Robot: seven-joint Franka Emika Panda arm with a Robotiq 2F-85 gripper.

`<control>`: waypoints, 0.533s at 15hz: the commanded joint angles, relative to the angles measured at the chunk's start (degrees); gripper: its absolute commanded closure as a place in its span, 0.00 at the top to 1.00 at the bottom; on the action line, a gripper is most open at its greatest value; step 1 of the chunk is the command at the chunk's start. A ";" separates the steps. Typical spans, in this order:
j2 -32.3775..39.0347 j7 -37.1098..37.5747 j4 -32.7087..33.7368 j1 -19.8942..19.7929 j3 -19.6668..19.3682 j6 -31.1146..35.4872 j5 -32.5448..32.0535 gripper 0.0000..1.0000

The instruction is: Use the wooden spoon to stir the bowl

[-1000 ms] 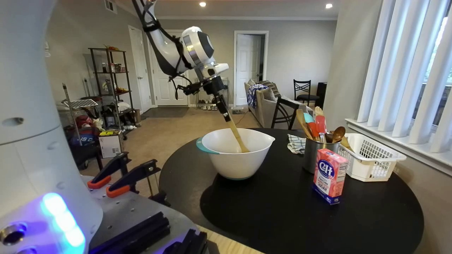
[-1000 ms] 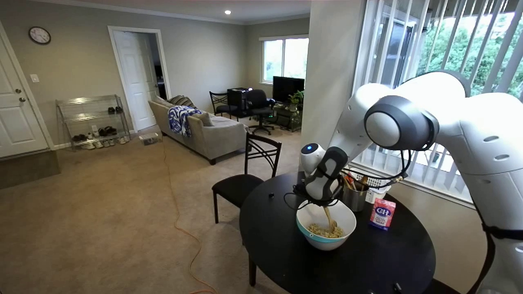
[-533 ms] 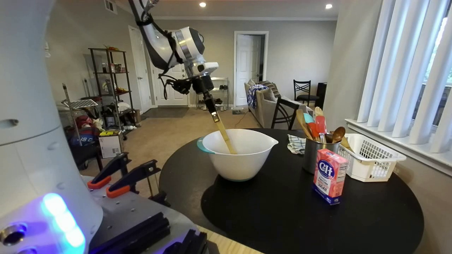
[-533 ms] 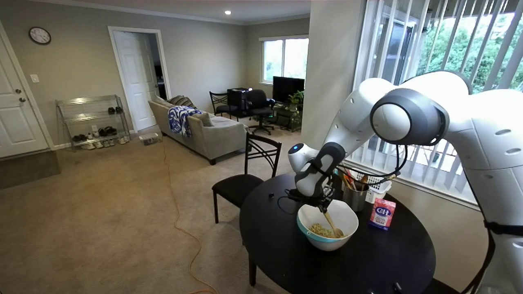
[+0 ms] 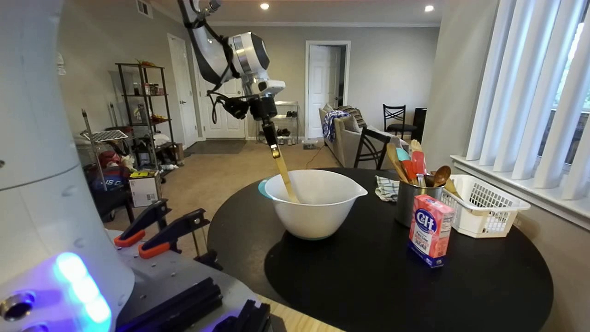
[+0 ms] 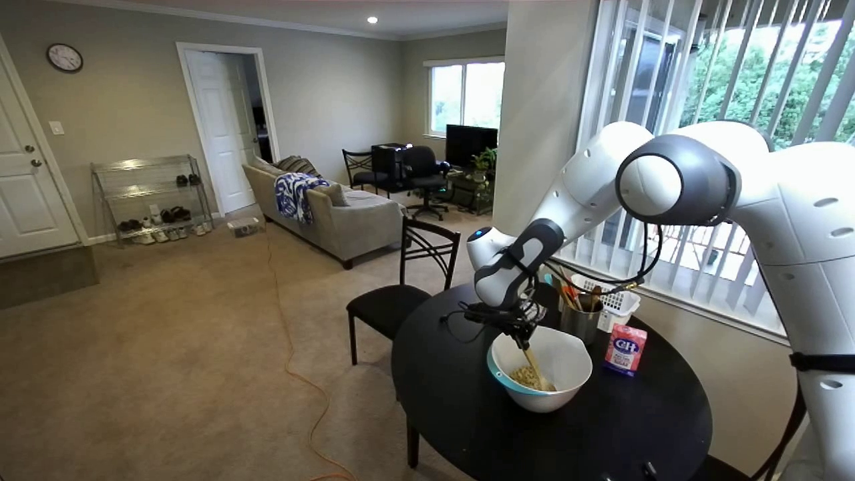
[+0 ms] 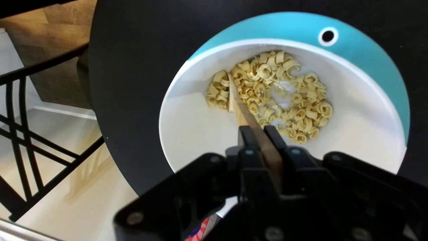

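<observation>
Spoon (image 5: 286,177): in an exterior view its lower end is hidden from me behind the wall of the bowl (image 5: 313,221); in the wrist view its upper end is lost between my blurred fingers (image 7: 247,136).
Pasta (image 6: 523,377): in an exterior view, pieces too small for me to tell apart.
My gripper (image 7: 260,133): cut off by the wrist view's bottom edge, covering part of the bowl's rim.
Chair (image 7: 60,177): cut off by the wrist view's left edge.
Clock (image 6: 65,58): too small for me to read.
</observation>
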 commanded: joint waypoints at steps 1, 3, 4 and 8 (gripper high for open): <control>-1.65 -4.89 -0.61 -6.33 4.76 1.97 5.21 0.05; -1.59 -6.73 -0.26 -9.15 6.33 3.34 9.38 0.05; -1.47 -7.46 -0.01 -10.08 6.79 3.59 11.25 0.05; -1.86 -9.30 -1.07 -12.63 7.17 9.26 16.45 0.05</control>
